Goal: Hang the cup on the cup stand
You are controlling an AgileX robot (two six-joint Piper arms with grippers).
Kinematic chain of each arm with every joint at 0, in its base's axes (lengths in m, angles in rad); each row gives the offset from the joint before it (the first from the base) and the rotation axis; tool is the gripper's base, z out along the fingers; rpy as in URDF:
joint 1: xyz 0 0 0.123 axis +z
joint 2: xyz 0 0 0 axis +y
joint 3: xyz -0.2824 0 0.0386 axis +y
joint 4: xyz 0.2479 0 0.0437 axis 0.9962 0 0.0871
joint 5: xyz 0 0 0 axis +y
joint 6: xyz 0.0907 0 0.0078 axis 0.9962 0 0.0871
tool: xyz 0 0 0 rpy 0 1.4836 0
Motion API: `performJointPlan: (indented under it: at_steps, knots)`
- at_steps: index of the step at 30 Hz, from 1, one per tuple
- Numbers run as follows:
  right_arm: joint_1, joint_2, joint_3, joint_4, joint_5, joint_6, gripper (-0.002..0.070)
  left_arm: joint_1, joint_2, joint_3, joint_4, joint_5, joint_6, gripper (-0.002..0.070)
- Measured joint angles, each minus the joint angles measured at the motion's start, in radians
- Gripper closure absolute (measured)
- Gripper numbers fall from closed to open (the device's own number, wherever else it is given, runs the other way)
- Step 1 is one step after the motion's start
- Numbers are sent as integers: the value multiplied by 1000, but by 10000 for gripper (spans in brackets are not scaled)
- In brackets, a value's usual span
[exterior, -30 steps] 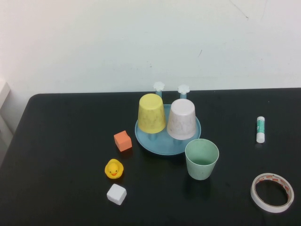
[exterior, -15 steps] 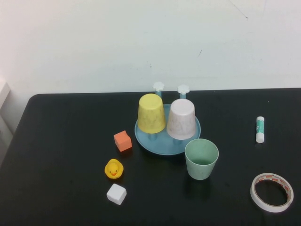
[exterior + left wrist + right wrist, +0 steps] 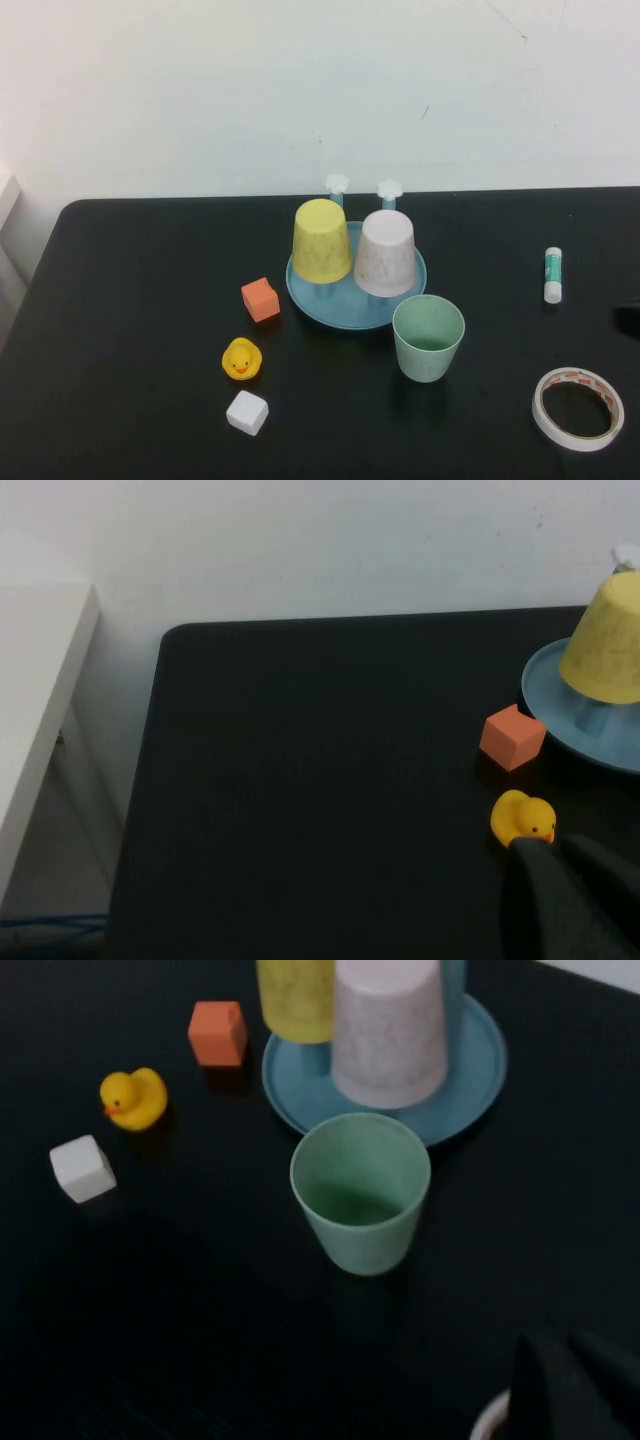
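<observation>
No readable writing is being shown. The cup (image 3: 429, 338) is standing upright beside the cup stand (image 3: 356, 297). The left gripper (image 3: 570, 900) and right gripper (image 3: 575, 1390) are being seen only partly; the left is shut, the right nearly shut.

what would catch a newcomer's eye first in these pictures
Probably the light-blue cup stand at mid-table, with a yellow cup and a speckled pinkish-white cup upside down on its pegs, two flower-capped pegs still free behind. Right in front of it the mint-green cup stands upright on the black table. The left claw is high above the table; the right claw is near the tape roll.
</observation>
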State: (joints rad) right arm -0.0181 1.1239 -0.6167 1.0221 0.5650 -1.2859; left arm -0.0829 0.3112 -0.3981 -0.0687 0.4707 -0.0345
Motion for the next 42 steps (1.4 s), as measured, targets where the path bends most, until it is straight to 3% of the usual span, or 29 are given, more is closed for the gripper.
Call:
performJointPlan:
  at_steps: [5,10,13,18,28,30,32,34,36,37,40,42]
  knots:
    - [157,234,-65,152,-125,-194,547,0,0,8,-2,-16,0,677]
    - [302,447,-213,188,-234,-227,357,0,0,8,-2,-16,0,677]
    - [335,555,-292,208,-286,-231,304,0,0,8,-10,-16,0,677]
    - [341,720,-398,240,-316,-231,284,0,0,8,-39,-16,0,677]
    - [342,922,-500,242,-329,-233,286,0,0,8,-273,-60,2,676]
    - [342,928,-500,240,-328,-233,311,0,0,8,-335,-82,2,675]
    - [342,928,-502,239,-321,-233,384,0,0,8,-412,-104,2,654]
    - [342,928,-502,239,-315,-233,486,0,0,8,-503,-122,2,594]
    - [342,928,-502,239,-301,-233,585,0,0,8,-604,-131,2,465]
    - [342,919,-502,238,-276,-233,631,0,0,8,-731,-137,2,286]
    - [342,882,-502,232,-228,-221,645,0,0,8,-953,-149,2,79]
    - [342,839,-502,231,-192,-205,645,0,0,8,-1092,-160,0,26]
